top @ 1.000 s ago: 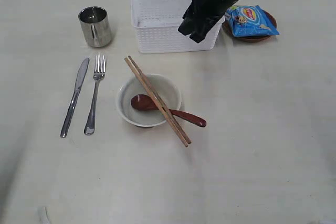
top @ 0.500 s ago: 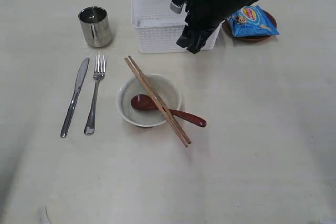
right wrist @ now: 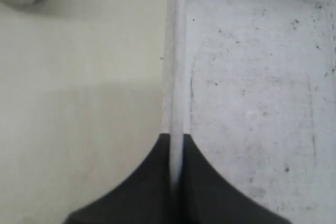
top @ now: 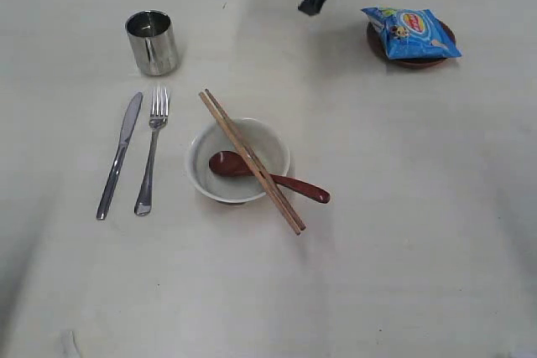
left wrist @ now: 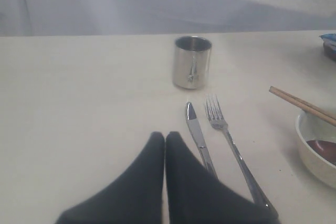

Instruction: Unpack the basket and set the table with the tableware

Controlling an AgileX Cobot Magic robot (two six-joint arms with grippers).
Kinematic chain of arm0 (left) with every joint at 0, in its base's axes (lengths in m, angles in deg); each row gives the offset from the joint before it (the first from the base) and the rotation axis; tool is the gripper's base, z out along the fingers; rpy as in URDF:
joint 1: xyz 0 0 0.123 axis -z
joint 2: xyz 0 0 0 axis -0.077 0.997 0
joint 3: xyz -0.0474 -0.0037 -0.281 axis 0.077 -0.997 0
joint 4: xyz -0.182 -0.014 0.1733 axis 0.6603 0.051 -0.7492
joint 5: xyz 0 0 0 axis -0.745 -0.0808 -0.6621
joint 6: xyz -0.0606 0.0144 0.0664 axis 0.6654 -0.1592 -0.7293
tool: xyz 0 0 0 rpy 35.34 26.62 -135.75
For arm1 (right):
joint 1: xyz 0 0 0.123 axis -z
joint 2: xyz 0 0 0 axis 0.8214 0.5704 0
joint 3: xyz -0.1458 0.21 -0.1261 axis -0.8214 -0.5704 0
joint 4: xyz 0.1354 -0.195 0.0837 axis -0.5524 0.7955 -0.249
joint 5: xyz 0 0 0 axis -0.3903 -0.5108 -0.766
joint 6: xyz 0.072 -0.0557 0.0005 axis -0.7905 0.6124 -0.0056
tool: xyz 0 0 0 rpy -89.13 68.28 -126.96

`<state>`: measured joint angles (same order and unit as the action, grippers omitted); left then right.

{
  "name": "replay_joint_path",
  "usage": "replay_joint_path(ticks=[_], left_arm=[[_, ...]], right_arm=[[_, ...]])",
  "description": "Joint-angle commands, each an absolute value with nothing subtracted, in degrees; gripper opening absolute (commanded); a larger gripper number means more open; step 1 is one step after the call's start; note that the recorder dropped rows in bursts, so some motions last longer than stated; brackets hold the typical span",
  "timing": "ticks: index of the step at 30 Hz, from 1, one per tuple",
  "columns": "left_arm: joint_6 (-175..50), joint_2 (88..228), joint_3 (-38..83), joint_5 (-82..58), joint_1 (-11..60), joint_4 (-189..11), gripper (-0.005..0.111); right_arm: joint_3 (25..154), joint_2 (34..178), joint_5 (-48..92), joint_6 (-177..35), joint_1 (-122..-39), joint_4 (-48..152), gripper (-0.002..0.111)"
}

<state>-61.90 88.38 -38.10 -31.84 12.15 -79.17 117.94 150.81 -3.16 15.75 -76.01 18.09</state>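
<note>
The right gripper (right wrist: 177,142) is closed on the basket (right wrist: 252,103). Its two dark fingers (right wrist: 152,187) pinch one thin side wall, one finger inside and one outside, with only the white wall between them. The basket is held up off the table (top: 419,207) at the far edge of the scene, so the exterior view shows just a corner of it. Its speckled floor looks bare in the right wrist view. The left gripper (left wrist: 165,137) has its fingers (left wrist: 144,182) pressed together tip to tip. Nothing is between them, and it is held well above the table, short of the knife (left wrist: 198,137) and fork (left wrist: 226,129). It does not touch the surface. Knife and fork lie side by side on the left, knife outermost, with the steel cup (top: 152,42) upright beyond them. The bowl (top: 238,161) stands near the middle. The dark red spoon (top: 268,175) rests in it with its handle over the right rim, and the two chopsticks (top: 250,159) lie diagonally across the bowl and over the spoon. At the far right the small brown plate (top: 413,62) carries a blue snack packet (top: 413,29).
</note>
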Motion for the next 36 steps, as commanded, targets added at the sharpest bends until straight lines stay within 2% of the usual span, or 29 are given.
replay_joint_path(ticks=[1, 10, 15, 20, 36], left_arm=[[-61.7, 88.2, -38.3, -31.7, 12.6, -79.4, 0.0], [-61.8, 88.2, -38.3, -31.7, 12.6, -79.4, 0.0], [-61.8, 88.2, -38.3, -31.7, 12.6, -79.4, 0.0], [-61.8, 88.2, -38.3, -31.7, 12.6, -79.4, 0.0], [-61.8, 88.2, -38.3, -31.7, 12.6, -79.2, 0.0]], right_arm=[[119.2, 146.9, 2.7, 2.1, -71.3, 20.0, -0.001], [119.1, 149.6, -8.6, -39.7, -49.3, 32.8, -0.001], [119.1, 154.1, -16.2, -53.8, -42.7, 35.5, -0.001], [119.1, 157.5, -19.0, -56.2, -43.4, 35.4, -0.001], [119.1, 162.3, -18.9, -55.9, -58.3, 39.2, -0.001]])
